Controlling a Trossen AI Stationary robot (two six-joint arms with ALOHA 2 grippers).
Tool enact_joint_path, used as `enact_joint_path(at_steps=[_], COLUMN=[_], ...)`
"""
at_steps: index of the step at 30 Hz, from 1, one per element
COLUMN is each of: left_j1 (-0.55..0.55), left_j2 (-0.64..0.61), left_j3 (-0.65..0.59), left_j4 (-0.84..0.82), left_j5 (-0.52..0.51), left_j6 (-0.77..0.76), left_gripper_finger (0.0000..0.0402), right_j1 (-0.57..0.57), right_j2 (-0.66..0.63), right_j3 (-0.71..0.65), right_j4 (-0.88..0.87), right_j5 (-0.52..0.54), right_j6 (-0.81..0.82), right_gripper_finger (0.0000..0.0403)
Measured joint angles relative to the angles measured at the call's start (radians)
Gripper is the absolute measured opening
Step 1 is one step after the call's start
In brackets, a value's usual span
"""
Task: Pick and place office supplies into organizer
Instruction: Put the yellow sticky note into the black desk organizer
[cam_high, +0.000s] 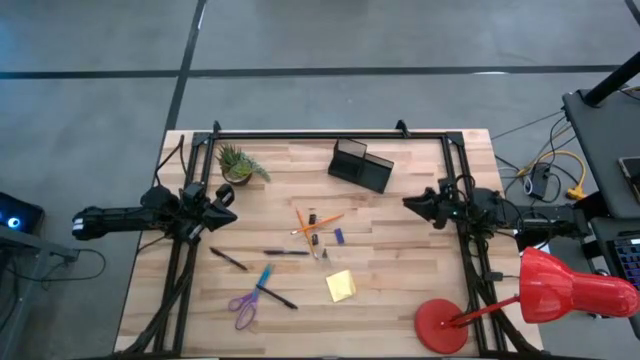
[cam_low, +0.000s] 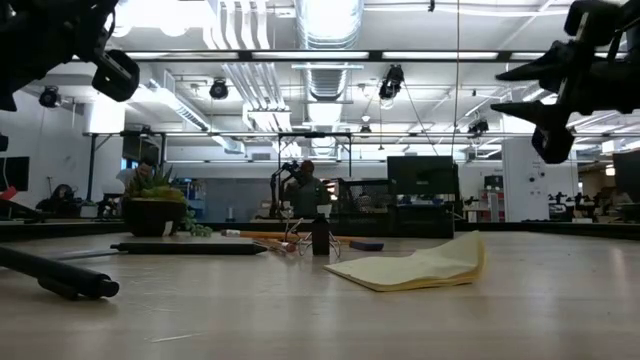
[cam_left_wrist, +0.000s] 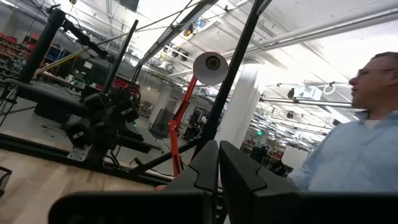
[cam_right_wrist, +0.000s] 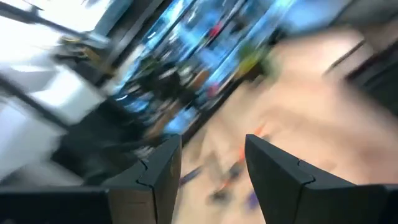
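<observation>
Right pincer (cam_high: 409, 203) hovers well apart from pencils (cam_high: 305, 224).

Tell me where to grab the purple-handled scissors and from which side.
Grip the scissors at the narrow neck between the purple loops and the blue part, coming straight down from above. They lie flat on the table, so a side approach would probably find nothing to pinch. Set the jaws across their length. The black pen lies close by, so stay toward the loops.

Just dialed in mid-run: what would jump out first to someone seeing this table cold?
The bright red desk lamp at the table's front right corner dominates. Next, the scatter of office supplies mid-table: yellow square sticky-note pad, purple-handled scissors and orange pencils, with the small black boxy organizer standing behind them.
</observation>
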Motion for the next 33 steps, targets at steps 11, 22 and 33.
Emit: enact_joint_path(at_steps=[11,22,33], left_j1=[0.000,0.000,0.000], left_j2=[0.000,0.000,0.000], left_j3=[0.000,0.000,0.000], left_j4=[0.000,0.000,0.000], left_j5=[0.000,0.000,0.000], left_j6=[0.000,0.000,0.000], left_gripper_finger=[0.0000,0.0000,0.0000], right_j1=[0.000,-0.001,0.000], right_j2=[0.000,0.000,0.000], right_j3=[0.000,0.000,0.000], right_j4=[-0.002,-0.001,-0.001], right_j5=[0.004,0.092,0.098], right_j6=[-0.019,-0.078,-0.097], right_gripper_finger=[0.0166,0.0166,0.0166])
